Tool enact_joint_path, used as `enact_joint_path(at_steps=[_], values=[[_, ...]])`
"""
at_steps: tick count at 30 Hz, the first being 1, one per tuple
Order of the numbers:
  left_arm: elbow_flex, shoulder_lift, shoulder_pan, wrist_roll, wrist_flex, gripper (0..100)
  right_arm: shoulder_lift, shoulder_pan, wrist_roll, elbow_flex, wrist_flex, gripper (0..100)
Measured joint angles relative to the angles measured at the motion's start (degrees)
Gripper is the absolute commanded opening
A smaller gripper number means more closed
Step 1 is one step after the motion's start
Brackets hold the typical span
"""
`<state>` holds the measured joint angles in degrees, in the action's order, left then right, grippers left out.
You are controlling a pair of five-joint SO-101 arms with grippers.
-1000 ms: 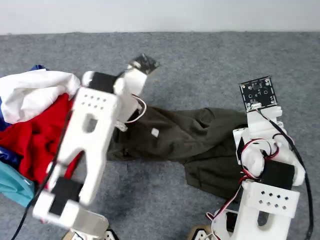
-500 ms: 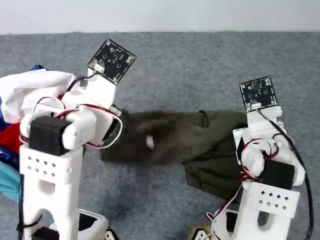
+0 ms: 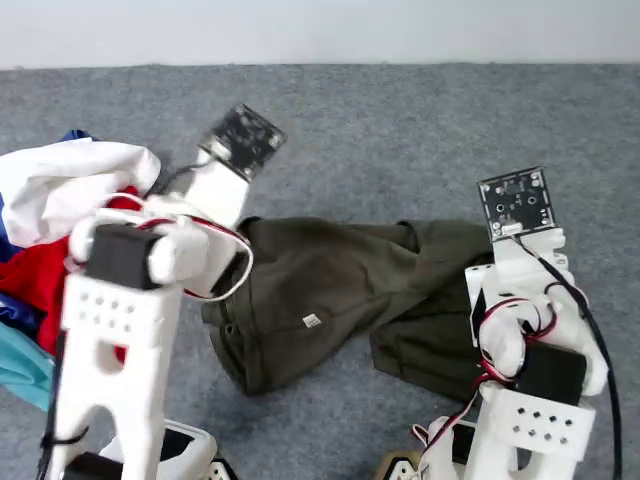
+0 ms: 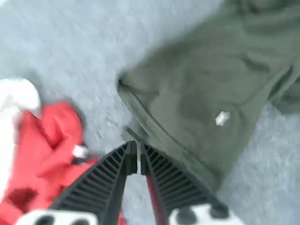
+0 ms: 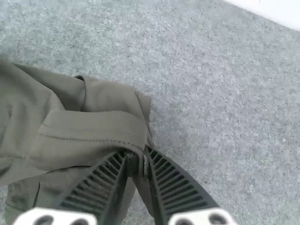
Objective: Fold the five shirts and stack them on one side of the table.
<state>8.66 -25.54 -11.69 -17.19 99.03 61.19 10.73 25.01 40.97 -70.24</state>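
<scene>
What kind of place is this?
Probably a robot practice bench, not a home: two white robot arms at a grey carpeted table, with an olive shirt and a pile of shirts.

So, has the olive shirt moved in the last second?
Yes. The olive shirt has shifted: its left half, with the white tag, slid toward the near edge of the table, away from the white shirt. Its end at the right pincer stayed put.
</scene>
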Motion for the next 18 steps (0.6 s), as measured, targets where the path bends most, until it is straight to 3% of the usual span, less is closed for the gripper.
enact_joint_path(at_steps=[6,10,18], values=[[17.5,12.0,-1.1,-5.6,-5.1,2,0.0,0.0,0.0,0.0,0.0,1.0],[17.8,22.9,-2.5,-6.0,-9.8,2,0.0,0.0,0.0,0.0,0.0,1.0],[10.4,39.6,-3.0,-6.0,-11.1,2,0.0,0.0,0.0,0.0,0.0,1.0]])
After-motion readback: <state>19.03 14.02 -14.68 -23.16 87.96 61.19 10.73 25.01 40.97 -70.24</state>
